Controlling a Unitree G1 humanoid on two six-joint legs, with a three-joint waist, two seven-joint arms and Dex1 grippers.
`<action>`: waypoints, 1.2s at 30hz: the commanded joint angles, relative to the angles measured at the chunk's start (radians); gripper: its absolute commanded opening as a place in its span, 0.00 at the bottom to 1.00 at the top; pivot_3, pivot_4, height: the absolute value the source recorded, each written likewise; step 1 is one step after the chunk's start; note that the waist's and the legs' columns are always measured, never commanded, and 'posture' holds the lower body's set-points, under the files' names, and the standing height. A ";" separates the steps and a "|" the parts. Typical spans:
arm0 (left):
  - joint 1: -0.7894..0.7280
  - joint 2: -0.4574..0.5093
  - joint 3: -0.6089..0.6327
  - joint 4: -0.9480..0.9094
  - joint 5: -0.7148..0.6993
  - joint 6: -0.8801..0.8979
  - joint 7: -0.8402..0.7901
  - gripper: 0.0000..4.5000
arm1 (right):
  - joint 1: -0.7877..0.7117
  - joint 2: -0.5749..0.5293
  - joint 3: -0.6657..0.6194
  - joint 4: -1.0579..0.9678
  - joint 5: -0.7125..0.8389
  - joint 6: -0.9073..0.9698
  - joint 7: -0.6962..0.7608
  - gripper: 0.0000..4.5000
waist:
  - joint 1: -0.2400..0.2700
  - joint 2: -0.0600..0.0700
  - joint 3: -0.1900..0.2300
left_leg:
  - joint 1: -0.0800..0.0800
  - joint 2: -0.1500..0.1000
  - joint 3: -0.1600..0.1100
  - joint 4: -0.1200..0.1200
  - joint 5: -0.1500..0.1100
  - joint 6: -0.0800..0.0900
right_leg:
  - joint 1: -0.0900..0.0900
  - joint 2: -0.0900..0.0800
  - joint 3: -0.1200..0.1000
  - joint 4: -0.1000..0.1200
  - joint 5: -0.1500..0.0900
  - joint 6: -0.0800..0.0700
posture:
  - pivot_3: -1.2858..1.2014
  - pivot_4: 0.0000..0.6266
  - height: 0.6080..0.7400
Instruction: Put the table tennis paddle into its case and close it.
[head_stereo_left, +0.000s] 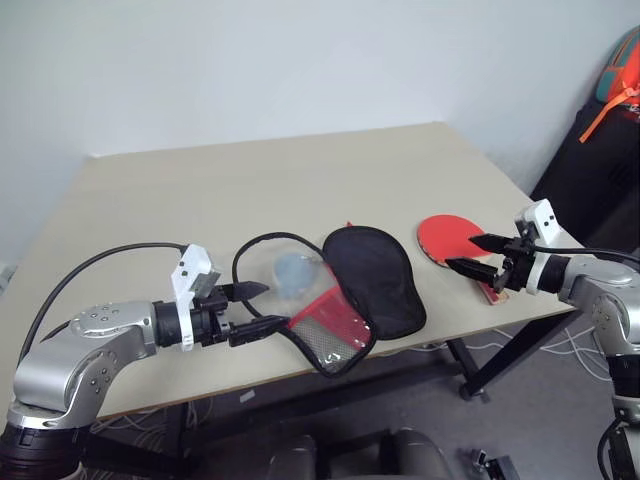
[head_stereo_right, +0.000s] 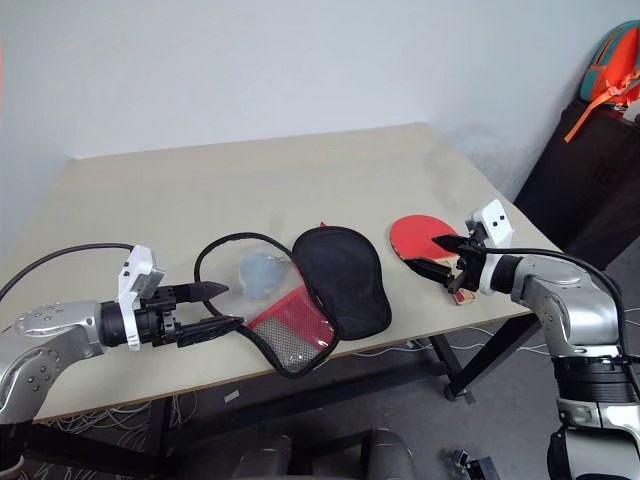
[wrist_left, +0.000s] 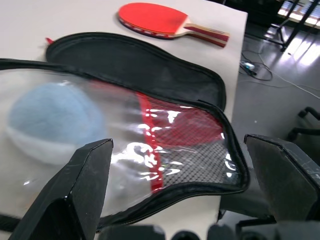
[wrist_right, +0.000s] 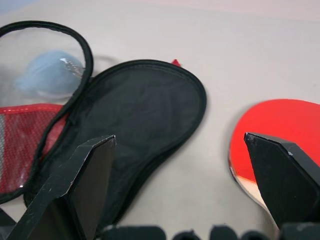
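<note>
A table tennis paddle (head_stereo_left: 452, 240) is lying flat, red face up, near the front right corner of a pale table (head_stereo_left: 250, 190), with its round blade pointing toward the case and its wooden handle running away toward the table's right edge. The case (head_stereo_left: 340, 290) is lying unzipped and spread open just left of the paddle, black lining up on the half nearer the paddle, clear window and red mesh on the far half. The right gripper (head_stereo_left: 478, 255) is hovering directly over the paddle where blade meets handle, fingers spread wide and holding nothing; it is by far the nearer hand for picking it up. The left gripper (head_stereo_left: 252, 307) is moving at the case's far edge, also fully open and empty. No brand or lettering is legible anywhere.
</note>
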 joint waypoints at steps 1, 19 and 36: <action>-0.015 -0.012 -0.013 -0.057 -0.032 0.008 0.006 1.00 | -0.021 -0.024 -0.042 0.048 -0.037 -0.036 -0.038 0.99 | 0.000 0.000 0.000 | 0.000 0.000 0.000 0.000 0.000 0.000 | 0.000 0.000 0.000 0.000 0.000 0.000 | 0.52 0.00 0.88; -0.087 -0.067 -0.161 -0.056 0.013 0.020 0.069 1.00 | -0.275 -0.032 0.128 0.434 -0.226 0.074 -0.069 0.99 | -0.001 0.000 0.000 | 0.001 -0.003 -0.001 0.001 0.000 0.000 | 0.002 0.001 0.000 0.000 0.000 0.001 | 0.52 0.00 0.88; -0.123 -0.057 -0.165 -0.041 0.026 0.028 0.061 1.00 | -0.452 0.119 0.231 0.836 -0.391 -0.038 -0.114 0.99 | -0.004 -0.001 0.000 | 0.001 -0.004 0.000 0.002 0.001 -0.001 | 0.003 0.003 0.000 0.000 0.001 0.002 | 0.52 0.00 0.88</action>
